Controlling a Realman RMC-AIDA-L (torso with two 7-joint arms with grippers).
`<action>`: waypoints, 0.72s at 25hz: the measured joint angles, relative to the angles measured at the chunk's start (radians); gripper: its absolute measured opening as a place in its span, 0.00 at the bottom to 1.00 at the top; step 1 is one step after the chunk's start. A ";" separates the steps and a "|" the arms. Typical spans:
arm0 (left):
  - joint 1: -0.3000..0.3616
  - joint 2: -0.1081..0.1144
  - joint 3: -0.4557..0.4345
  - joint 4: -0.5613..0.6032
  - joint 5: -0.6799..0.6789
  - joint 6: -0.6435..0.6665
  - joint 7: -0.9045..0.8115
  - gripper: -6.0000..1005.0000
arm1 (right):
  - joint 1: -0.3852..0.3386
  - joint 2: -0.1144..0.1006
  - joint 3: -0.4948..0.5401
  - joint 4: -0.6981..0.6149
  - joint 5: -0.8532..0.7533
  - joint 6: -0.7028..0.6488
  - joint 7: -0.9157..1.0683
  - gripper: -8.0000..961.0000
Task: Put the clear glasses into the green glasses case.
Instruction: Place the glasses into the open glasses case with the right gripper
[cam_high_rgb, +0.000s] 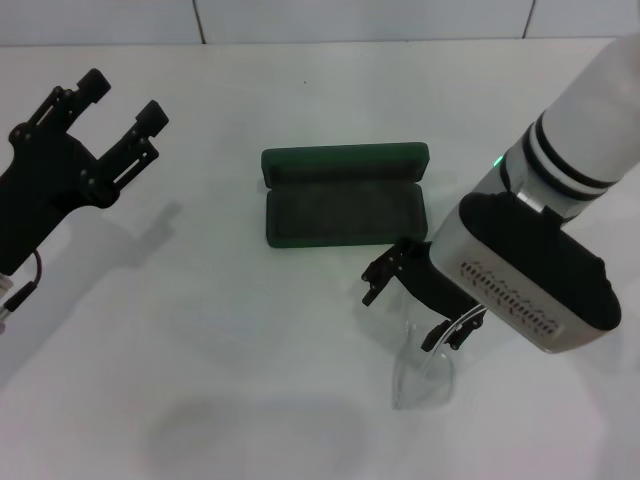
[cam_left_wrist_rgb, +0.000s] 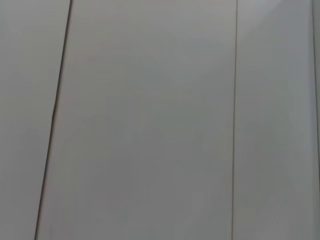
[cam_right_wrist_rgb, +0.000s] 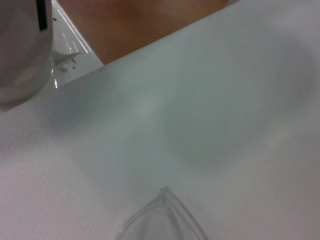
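The green glasses case (cam_high_rgb: 345, 195) lies open in the middle of the white table, its lid folded back and its dark lining empty. My right gripper (cam_high_rgb: 410, 310) hovers just in front of the case's right end and is open over the clear glasses (cam_high_rgb: 425, 375), which are just below its fingers at the table. One clear end of the glasses (cam_right_wrist_rgb: 162, 217) pokes into the right wrist view. At the far left, well away from the case, my left gripper (cam_high_rgb: 122, 100) is raised and open, holding nothing. The left wrist view shows neither object.
The white table (cam_high_rgb: 200, 330) runs out to a near edge (cam_right_wrist_rgb: 165, 42), with brown floor (cam_right_wrist_rgb: 140, 20) beyond it. A pale panelled wall (cam_left_wrist_rgb: 150, 120) fills the left wrist view. A soft shadow lies on the table at the front left.
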 joint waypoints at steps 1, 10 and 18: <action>0.000 0.000 0.000 -0.002 0.000 0.000 0.000 0.77 | 0.000 0.000 -0.011 0.000 -0.003 0.007 0.002 0.80; 0.001 0.002 -0.002 -0.016 0.000 0.000 0.011 0.77 | -0.013 0.000 0.009 -0.029 -0.007 0.052 0.052 0.80; -0.001 0.006 -0.012 -0.018 0.000 0.002 0.011 0.77 | -0.162 -0.008 0.189 -0.156 0.075 0.047 0.067 0.80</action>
